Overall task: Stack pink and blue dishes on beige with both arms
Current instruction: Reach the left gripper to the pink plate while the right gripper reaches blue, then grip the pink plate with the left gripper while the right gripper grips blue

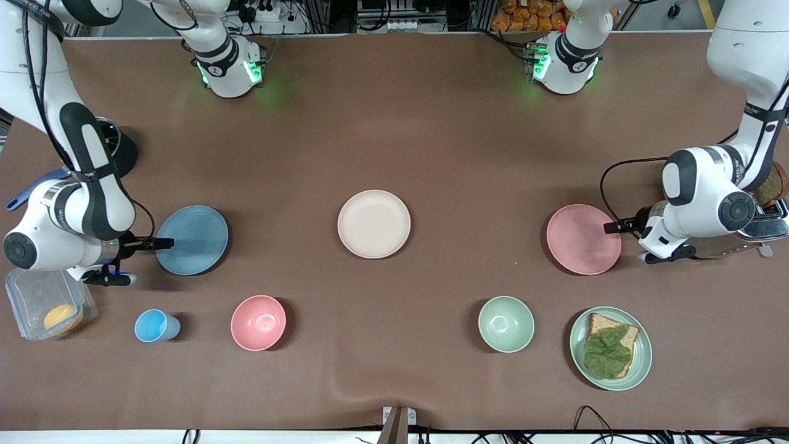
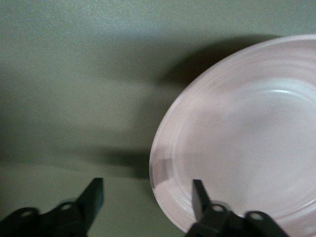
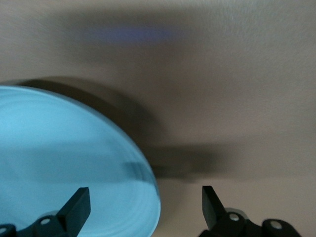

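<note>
The beige plate (image 1: 373, 223) lies bare at the table's middle. The light blue plate (image 1: 192, 239) lies toward the right arm's end, and the pale pink plate (image 1: 582, 239) toward the left arm's end. My right gripper (image 1: 151, 242) is open at the blue plate's outer rim. In the right wrist view the blue plate (image 3: 64, 163) has its rim between the fingers of my right gripper (image 3: 144, 203). My left gripper (image 1: 625, 243) is open at the pink plate's outer rim. In the left wrist view the pink plate (image 2: 247, 143) has its edge between the fingers of my left gripper (image 2: 148, 197).
Nearer the front camera stand a small blue cup (image 1: 154, 325), a deep pink bowl (image 1: 258, 322), a pale green bowl (image 1: 506, 324) and a green plate with bread and a leaf (image 1: 610, 348). A clear container (image 1: 49, 302) sits beside the right arm. A toaster (image 1: 764, 222) sits under the left arm.
</note>
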You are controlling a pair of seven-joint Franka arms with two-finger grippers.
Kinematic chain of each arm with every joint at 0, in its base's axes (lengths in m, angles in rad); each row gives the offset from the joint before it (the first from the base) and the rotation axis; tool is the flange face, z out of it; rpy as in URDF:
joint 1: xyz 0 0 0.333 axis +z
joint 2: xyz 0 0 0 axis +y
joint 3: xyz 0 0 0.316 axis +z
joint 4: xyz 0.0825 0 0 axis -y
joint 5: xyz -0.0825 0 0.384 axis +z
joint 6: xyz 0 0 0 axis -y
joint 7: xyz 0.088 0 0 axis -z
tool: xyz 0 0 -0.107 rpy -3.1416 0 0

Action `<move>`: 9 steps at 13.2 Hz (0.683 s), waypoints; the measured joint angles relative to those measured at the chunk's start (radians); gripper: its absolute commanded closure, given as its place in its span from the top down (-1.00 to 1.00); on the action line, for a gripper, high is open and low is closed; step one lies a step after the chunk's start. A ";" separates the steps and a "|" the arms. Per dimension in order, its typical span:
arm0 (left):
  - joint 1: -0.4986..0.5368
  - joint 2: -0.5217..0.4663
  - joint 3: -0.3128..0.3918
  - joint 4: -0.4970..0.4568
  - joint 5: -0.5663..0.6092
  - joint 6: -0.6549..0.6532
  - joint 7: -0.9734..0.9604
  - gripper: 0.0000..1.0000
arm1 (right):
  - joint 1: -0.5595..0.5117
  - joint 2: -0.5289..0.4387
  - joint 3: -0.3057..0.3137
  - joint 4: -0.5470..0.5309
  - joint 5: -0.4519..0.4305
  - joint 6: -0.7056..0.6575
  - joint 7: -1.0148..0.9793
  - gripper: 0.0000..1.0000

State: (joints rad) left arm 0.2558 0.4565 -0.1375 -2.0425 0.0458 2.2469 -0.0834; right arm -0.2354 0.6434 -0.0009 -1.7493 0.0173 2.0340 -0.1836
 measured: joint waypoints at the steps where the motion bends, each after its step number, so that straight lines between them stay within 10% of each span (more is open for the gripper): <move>1: 0.000 0.003 0.000 0.002 0.000 0.000 0.000 0.21 | -0.002 0.007 0.000 0.000 0.000 0.000 -0.001 -0.58; 2: 0.000 0.006 0.000 0.002 0.000 0.000 0.000 0.16 | -0.002 0.012 0.001 0.000 0.000 -0.001 -0.001 -1.00; 9: 0.000 0.024 -0.001 0.004 0.000 0.006 0.000 -1.00 | -0.002 0.013 0.005 -0.002 0.001 -0.016 -0.024 -1.00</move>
State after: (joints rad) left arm 0.2558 0.4806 -0.1387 -2.0389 0.0458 2.2532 -0.0830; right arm -0.2375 0.6563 0.0045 -1.7515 0.0183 2.0181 -0.2079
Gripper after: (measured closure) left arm 0.648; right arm 0.872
